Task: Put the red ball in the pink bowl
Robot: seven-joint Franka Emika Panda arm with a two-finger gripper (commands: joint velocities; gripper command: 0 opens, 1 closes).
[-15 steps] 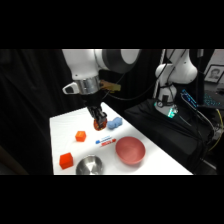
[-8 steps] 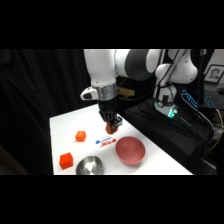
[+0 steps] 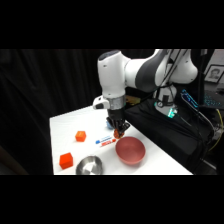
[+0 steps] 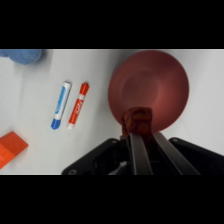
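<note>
My gripper point(image 3: 118, 132) hangs above the table with its fingers shut on the red ball point(image 3: 117, 133), just over the far left rim of the pink bowl point(image 3: 131, 150). In the wrist view the red ball point(image 4: 137, 119) sits pinched between the two fingers point(image 4: 136, 145), over the near edge of the pink bowl point(image 4: 150, 85). The bowl holds nothing inside.
A blue marker point(image 4: 61, 105) and a red marker point(image 4: 78, 105) lie side by side left of the bowl. Two orange cubes point(image 3: 80, 135) point(image 3: 66, 160) and a metal bowl point(image 3: 90, 165) sit on the table's left part. A blue cloth point(image 4: 22, 56) lies at the wrist view's upper left.
The arm has carried the ball rightward across the table, from near the markers to the pink bowl's rim.
</note>
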